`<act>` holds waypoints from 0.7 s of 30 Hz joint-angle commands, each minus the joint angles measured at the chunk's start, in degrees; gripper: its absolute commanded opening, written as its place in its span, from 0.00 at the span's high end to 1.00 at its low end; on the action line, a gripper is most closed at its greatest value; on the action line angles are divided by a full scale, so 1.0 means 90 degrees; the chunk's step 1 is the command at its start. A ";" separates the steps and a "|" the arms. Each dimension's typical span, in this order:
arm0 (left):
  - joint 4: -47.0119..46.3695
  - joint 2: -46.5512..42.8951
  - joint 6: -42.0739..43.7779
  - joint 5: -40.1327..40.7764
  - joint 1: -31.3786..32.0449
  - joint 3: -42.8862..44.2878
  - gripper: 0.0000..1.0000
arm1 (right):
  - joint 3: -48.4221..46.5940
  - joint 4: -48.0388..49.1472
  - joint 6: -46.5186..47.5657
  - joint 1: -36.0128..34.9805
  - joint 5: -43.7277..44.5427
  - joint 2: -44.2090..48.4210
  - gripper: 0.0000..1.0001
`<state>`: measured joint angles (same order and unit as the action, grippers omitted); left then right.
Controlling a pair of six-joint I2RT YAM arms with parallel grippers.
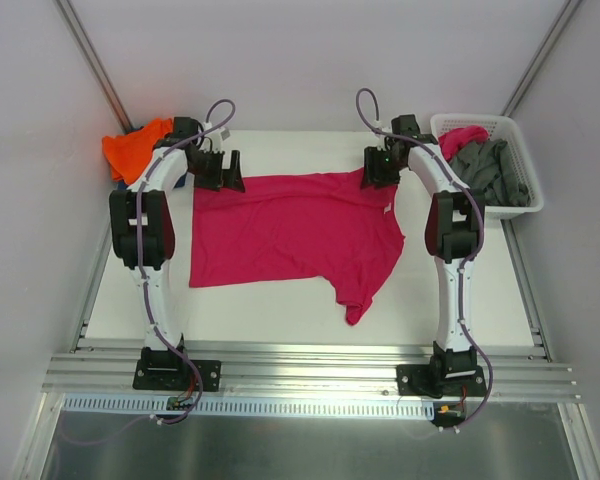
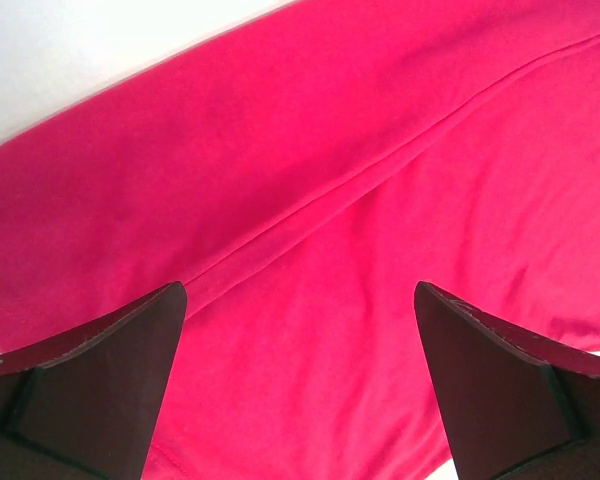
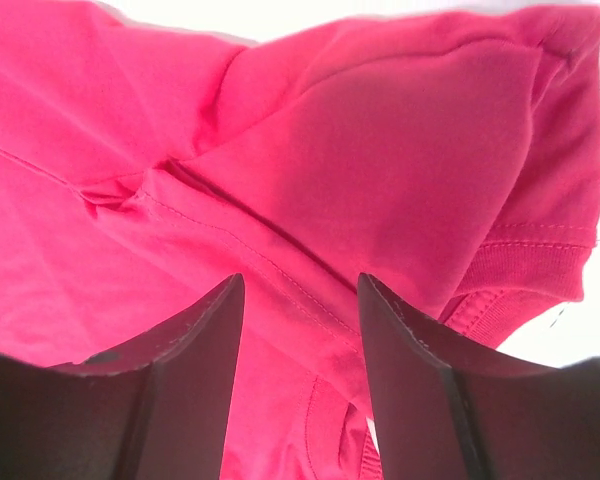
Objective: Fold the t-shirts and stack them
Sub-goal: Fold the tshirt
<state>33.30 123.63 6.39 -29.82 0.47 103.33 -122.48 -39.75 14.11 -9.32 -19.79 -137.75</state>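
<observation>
A large magenta-pink t-shirt (image 1: 290,230) lies spread on the white table, one sleeve trailing toward the front right. My left gripper (image 1: 217,172) hangs over its far left corner, jaws wide open, with only cloth (image 2: 310,200) below the fingers (image 2: 100,380). My right gripper (image 1: 380,168) is over the far right corner, by the collar and a folded sleeve (image 3: 400,150). Its jaws are open with cloth lying under the gap (image 3: 300,282). An orange t-shirt (image 1: 132,148) sits at the far left. Grey t-shirts (image 1: 490,170) fill the basket.
A white lattice basket (image 1: 525,205) stands at the far right corner and also holds a pink piece of cloth (image 1: 464,135). Metal rails (image 1: 300,365) run along the near table edge by the arm bases. Grey walls close in on both sides.
</observation>
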 commanded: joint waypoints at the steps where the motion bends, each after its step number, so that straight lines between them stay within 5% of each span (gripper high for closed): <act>1: 0.0060 -0.0377 -0.0134 -0.0251 0.0153 -0.0026 0.01 | -0.0298 0.0022 -0.0083 -0.0029 -0.0008 -0.0055 0.47; 6: 0.0060 -0.0553 -0.0134 -0.0251 0.0182 -0.0094 0.01 | -0.0239 -0.0095 -0.0239 -0.0087 -0.0135 -0.0163 0.69; 14: 0.0070 -0.0632 -0.0193 -0.0290 0.0182 -0.0104 0.01 | -0.0064 -0.0213 -0.0288 -0.0107 -0.0194 -0.0173 0.59; 17: 0.0060 -0.0612 -0.0193 -0.0290 0.0182 -0.0055 0.01 | -0.0025 -0.0242 -0.0279 -0.0117 -0.0242 -0.0182 0.73; 18: 0.0050 -0.0593 -0.0193 -0.0299 0.0182 -0.0055 0.01 | 0.0005 -0.0232 -0.0288 -0.0107 -0.0233 -0.0153 0.90; 21: 0.0060 -0.0554 -0.0203 -0.0290 0.0182 0.0003 0.01 | 0.0034 -0.0232 -0.0279 -0.0117 -0.0203 -0.0134 0.99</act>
<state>33.32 121.78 5.04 -31.07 1.89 102.32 -122.56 -40.82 11.99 -9.96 -20.49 -139.94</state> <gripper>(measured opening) 0.992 0.026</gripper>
